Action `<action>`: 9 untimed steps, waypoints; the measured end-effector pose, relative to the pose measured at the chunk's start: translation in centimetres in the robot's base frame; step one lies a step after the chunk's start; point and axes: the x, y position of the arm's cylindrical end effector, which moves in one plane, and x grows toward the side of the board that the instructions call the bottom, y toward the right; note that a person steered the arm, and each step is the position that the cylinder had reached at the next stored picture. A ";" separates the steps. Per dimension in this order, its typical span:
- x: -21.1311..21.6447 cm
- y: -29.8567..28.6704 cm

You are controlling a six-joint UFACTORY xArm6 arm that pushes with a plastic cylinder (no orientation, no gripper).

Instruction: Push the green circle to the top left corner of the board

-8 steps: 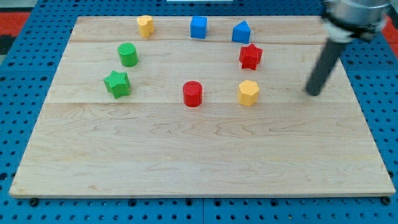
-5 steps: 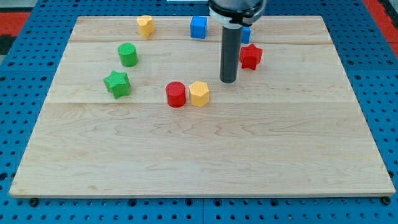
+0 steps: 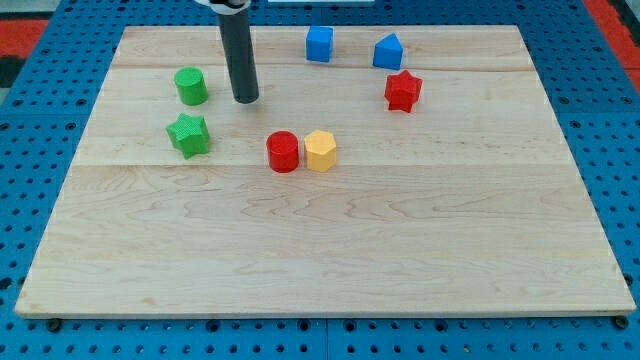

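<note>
My tip [image 3: 246,99] rests on the board [image 3: 320,250] just to the view's right of the green circle [image 3: 191,86], with a narrow gap showing between them, so I judge no contact at this instant. This end effector is a plain rod with nothing to spread or press together; it pinches nothing and can only shove. The rod rises toward the view's top and may be hiding something behind it near the top edge; I cannot tell.

The green circle sits in the upper left part of the board, near but not at the top left corner: bare wood lies between it and both the left edge and the top edge. So the task looks partly done at best. What is left, as I judge it, is a push from the block's lower right side, sending it up and to the view's left.

Below the circle sits the green star [image 3: 188,134], apart from it. Further out, the red cylinder [image 3: 283,152] and a yellow block [image 3: 320,151] stand close side by side near the middle. A red star [image 3: 402,91] and two blue blocks [image 3: 319,44] [image 3: 388,51] stand well apart at the upper right.
</note>
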 end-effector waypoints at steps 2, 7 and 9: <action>-2.3 -8.2; -6.6 -5.5; -6.9 -6.7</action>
